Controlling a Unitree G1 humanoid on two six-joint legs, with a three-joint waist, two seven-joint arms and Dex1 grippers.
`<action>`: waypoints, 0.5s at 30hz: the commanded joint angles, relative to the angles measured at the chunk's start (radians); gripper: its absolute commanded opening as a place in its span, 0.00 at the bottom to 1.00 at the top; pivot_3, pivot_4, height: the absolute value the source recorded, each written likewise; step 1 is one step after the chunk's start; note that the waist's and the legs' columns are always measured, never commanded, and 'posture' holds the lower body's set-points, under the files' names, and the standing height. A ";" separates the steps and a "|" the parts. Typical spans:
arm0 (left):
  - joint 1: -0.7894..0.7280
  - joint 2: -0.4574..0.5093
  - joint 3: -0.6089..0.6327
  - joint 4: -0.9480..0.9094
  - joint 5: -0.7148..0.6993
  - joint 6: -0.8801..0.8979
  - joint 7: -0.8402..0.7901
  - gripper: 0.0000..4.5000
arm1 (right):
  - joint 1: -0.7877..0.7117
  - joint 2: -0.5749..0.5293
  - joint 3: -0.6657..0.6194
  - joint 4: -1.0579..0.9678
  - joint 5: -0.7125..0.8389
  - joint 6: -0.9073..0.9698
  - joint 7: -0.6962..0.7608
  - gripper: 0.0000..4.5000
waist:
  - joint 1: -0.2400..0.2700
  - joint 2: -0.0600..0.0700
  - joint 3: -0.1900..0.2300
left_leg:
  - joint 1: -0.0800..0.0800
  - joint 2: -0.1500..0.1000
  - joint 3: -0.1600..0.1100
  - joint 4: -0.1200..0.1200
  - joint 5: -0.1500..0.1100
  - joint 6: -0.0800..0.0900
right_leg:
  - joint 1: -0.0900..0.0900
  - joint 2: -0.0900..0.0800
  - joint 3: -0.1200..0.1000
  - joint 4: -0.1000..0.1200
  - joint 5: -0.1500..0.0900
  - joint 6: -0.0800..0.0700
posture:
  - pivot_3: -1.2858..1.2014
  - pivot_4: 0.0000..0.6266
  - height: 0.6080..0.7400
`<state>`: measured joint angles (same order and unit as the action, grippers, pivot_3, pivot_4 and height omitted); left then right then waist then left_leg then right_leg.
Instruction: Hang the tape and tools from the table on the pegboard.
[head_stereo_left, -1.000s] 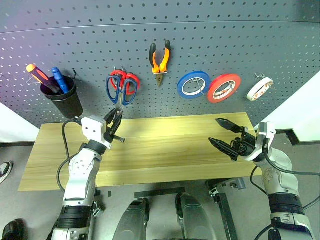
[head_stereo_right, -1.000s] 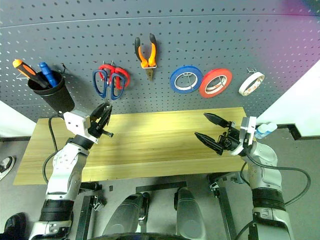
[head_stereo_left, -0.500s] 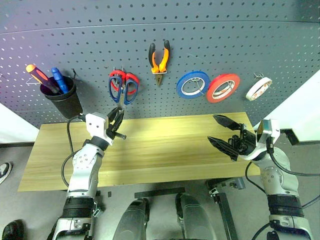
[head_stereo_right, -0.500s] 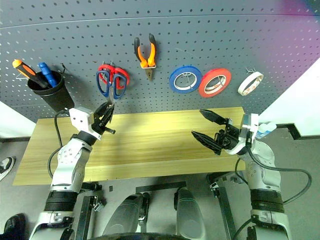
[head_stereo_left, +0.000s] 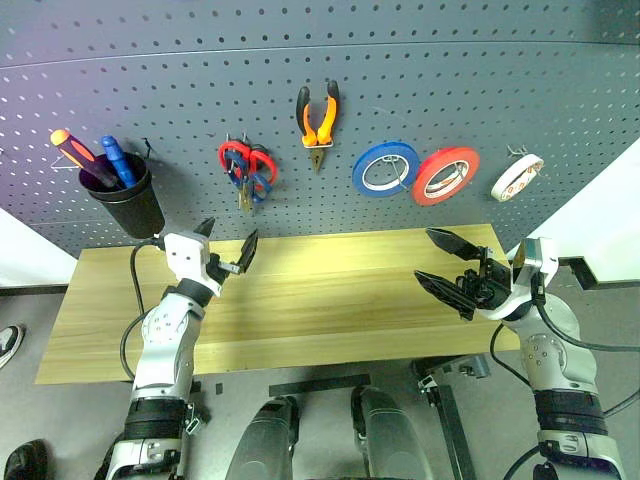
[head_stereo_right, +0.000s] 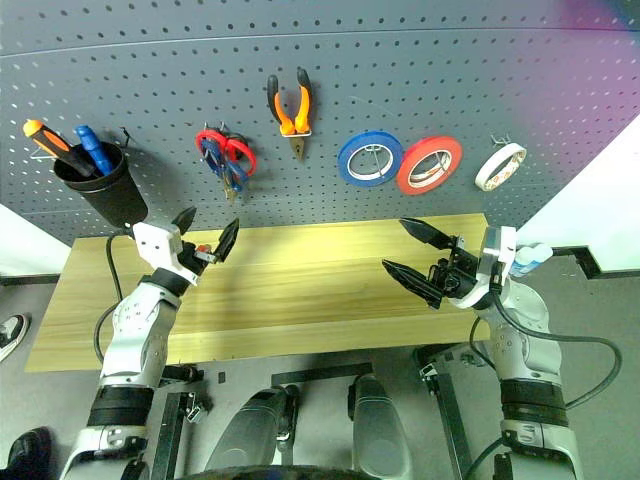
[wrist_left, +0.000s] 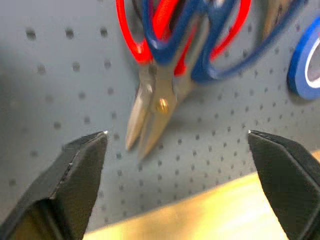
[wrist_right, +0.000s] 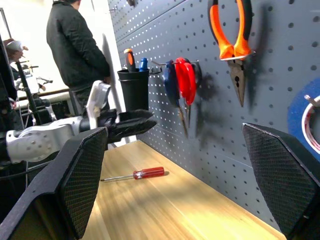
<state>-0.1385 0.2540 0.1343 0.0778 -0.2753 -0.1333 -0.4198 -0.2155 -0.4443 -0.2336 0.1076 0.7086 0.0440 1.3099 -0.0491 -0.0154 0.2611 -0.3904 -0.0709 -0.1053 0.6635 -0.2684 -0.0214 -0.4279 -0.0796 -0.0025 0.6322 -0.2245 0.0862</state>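
since a second ago my left gripper (head_stereo_left: 226, 250) has let go and spread wide; the blue-handled scissors (head_stereo_left: 256, 180) hang on the pegboard (head_stereo_left: 400, 70). right gripper (head_stereo_left: 446, 268) spread, empty. next: the red-handled screwdriver (wrist_right: 134, 174) on the table (head_stereo_left: 330, 300).

The pegboard (head_stereo_left: 420, 90) looks like matt dark grey sheet metal. The table (head_stereo_left: 330, 300) is smooth pale wood with visible grain. The scissors (wrist_left: 170, 95) have bare steel blades and glossy plastic handles. The cup (head_stereo_left: 128, 200) is dull black plastic, and the pliers (head_stereo_left: 319, 115) have rubbery-looking orange grips.
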 joint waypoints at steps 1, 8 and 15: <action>0.096 0.008 0.003 -0.070 -0.008 0.028 -0.010 0.99 | 0.010 -0.001 -0.005 -0.032 0.003 -0.002 -0.005 1.00 | 0.001 0.000 0.000 | 0.000 0.000 0.000 0.000 0.000 0.000 | 0.000 0.000 0.000 0.000 0.000 0.000 | 0.46 0.34 1.00; 0.165 0.060 0.060 -0.042 -0.020 0.124 0.002 0.99 | 0.053 0.012 0.017 -0.074 -0.019 0.002 -0.059 1.00 | 0.007 0.000 0.000 | 0.000 0.000 0.000 0.000 0.000 0.000 | 0.000 -0.001 0.001 0.000 0.000 0.000 | 0.47 0.34 1.00; 0.037 0.205 0.091 0.152 -0.033 0.247 -0.092 0.99 | 0.122 0.017 0.036 -0.140 -0.027 0.020 -0.114 1.00 | 0.005 0.001 0.000 | 0.000 0.000 -0.001 0.000 0.000 0.000 | 0.000 0.000 0.000 0.000 0.000 0.000 | 0.47 0.40 1.00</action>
<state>-0.0847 0.4283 0.2136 0.1997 -0.3016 0.0842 -0.4879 -0.1028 -0.4295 -0.1938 0.0256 0.6711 0.0615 1.2014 -0.0442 -0.0148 0.2612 -0.3908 -0.0706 -0.1058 0.6636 -0.2684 -0.0213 -0.4281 -0.0795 -0.0027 0.6318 -0.2244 0.0858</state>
